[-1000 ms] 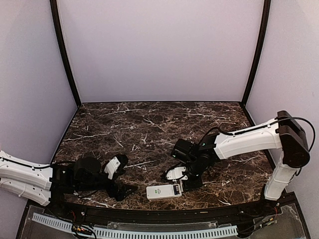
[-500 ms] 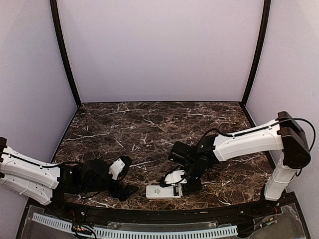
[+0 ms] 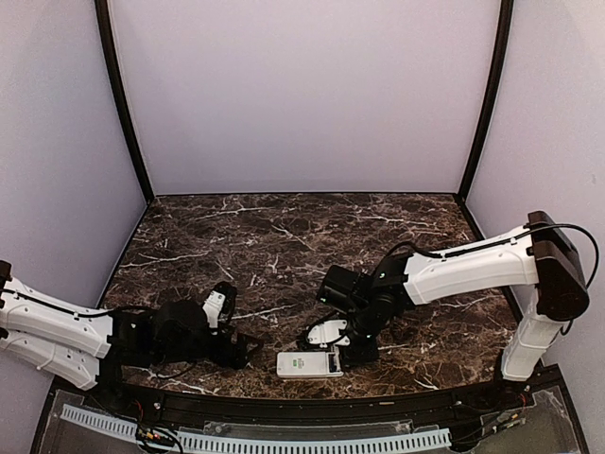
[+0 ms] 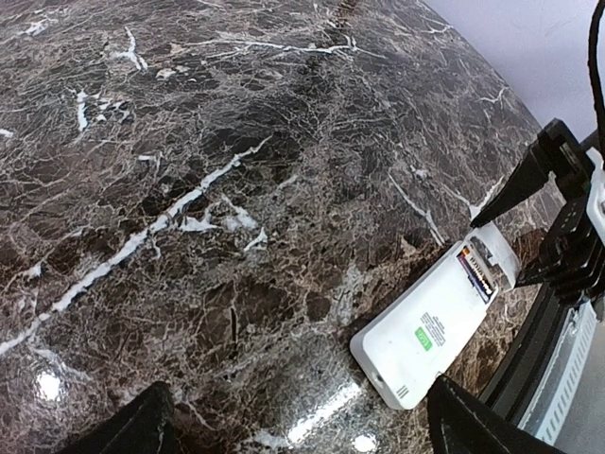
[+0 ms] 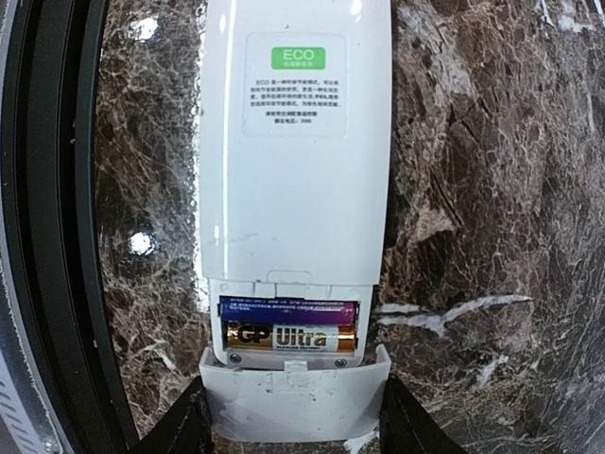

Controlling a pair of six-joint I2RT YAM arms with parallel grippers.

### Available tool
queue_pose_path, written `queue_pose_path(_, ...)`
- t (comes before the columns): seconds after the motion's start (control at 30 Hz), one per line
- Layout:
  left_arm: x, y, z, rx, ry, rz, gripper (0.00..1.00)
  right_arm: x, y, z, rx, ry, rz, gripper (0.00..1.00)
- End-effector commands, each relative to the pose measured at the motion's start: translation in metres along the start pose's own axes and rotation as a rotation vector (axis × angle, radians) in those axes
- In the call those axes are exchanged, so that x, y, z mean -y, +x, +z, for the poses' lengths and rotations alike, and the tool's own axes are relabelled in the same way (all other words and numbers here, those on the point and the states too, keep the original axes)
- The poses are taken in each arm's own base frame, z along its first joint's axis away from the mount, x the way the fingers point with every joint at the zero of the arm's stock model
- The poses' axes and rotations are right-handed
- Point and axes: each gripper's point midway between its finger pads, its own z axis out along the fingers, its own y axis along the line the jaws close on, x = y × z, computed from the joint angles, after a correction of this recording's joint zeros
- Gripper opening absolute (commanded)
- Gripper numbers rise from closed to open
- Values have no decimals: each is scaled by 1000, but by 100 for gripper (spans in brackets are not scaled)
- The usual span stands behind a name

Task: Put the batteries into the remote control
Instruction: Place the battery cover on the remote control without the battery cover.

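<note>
The white remote control (image 3: 309, 364) lies face down near the table's front edge, its battery bay open at the right end. In the right wrist view the remote (image 5: 295, 142) holds two batteries side by side: a bluish-purple one (image 5: 288, 310) and a gold-and-black one (image 5: 293, 338). My right gripper (image 5: 293, 416) is shut on the loose white cover plate (image 5: 295, 402), held against the bay's end. My left gripper (image 3: 244, 348) is open and empty, left of the remote (image 4: 435, 331), apart from it.
The dark marble table (image 3: 284, 246) has a black raised rim (image 5: 57, 236) along the front, close beside the remote. Purple walls enclose the back and sides. The right gripper's black fingers (image 4: 558, 180) show at the remote's far end.
My left gripper has turned, nearly in place. My right gripper, with the cover plate, has shifted slightly left at the bay end. The remote has stayed put.
</note>
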Motion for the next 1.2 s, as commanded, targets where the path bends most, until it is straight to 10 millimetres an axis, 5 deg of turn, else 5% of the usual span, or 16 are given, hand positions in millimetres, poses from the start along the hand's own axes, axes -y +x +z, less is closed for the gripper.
queue_pose_path(0.0,-6,5,-3,10,-9,-130,92,-9,-4,8,5,-20,3,45)
queue_pose_path(0.73,-6,12,7,-24,-21,-115,92,-2,7,12,-50,42,27,46)
queue_pose_path(1.17,-4,11,9,-23,-14,-102,93,0,4,26,-63,24,56,58)
